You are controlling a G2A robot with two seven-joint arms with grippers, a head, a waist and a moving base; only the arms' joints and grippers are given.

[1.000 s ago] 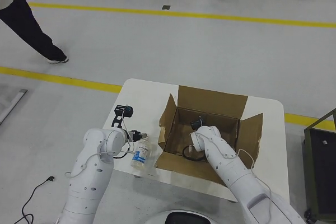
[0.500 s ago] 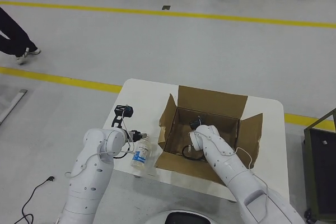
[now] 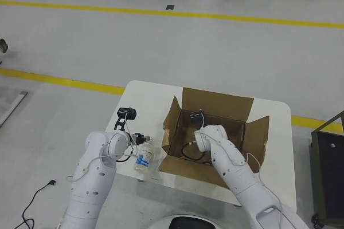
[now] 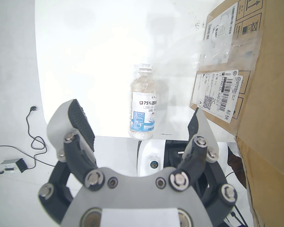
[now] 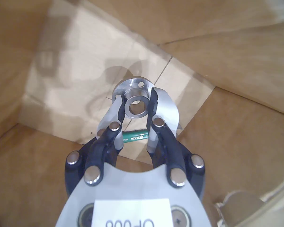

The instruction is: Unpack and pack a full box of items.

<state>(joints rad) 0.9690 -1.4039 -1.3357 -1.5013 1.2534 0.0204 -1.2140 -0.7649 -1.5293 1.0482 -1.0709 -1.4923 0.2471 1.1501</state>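
Note:
The open cardboard box [image 3: 218, 102] stands on the white table [image 3: 143, 94]. My right gripper [image 5: 137, 101] is inside the box [image 5: 68, 72], shut on the hub of a silver metal flange [image 5: 132, 88] held above the box floor. From above, that right gripper [image 3: 196, 117] sits near the middle of the box. A clear bottle [image 4: 143, 100] with a blue and white label lies on the table next to the box's left side [image 4: 262, 72]. My left gripper [image 4: 136, 109] hangs open beside the bottle [image 3: 143, 156], not touching it.
A green-handled tool [image 5: 135, 138] lies on the box floor under the right gripper. The bottle's base is at the table's near edge [image 4: 108, 136]. A dark metal rack [image 3: 335, 166] stands to the right of the table. Bare tabletop lies beyond the bottle.
My right gripper has moved up with the flange in it. The left arm and the bottle have not moved.

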